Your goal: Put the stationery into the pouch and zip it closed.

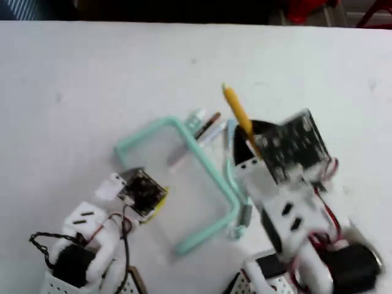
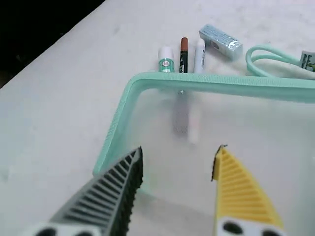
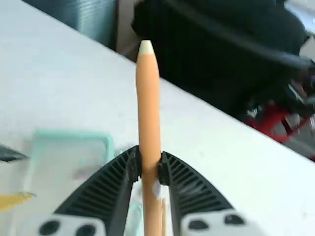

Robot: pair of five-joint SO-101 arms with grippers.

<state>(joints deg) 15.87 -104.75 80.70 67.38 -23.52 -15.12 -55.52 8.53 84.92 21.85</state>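
Observation:
A clear pouch with a mint green border (image 1: 208, 165) lies flat mid-table. My right gripper (image 1: 251, 144) hovers by its right side, shut on an orange pen (image 1: 237, 110) that points away over the table. In the right wrist view the orange pen (image 3: 147, 98) stands up between the fingers of the right gripper (image 3: 147, 160), with the pouch (image 3: 74, 135) at the lower left. My left gripper (image 2: 179, 152) is open, its black and yellow fingers low over a corner of the pouch (image 2: 206, 83). A white tube (image 2: 166, 59), a brown pencil (image 2: 183, 51) and a white pen (image 2: 199, 51) stick out past the pouch's far edge.
A small silvery eraser box (image 2: 220, 39) lies just beyond the pouch, next to its green strap loop (image 2: 266, 54). The zip pull (image 1: 242, 214) sits at the pouch's near right corner. The white table (image 1: 92, 73) ends at a dark far edge.

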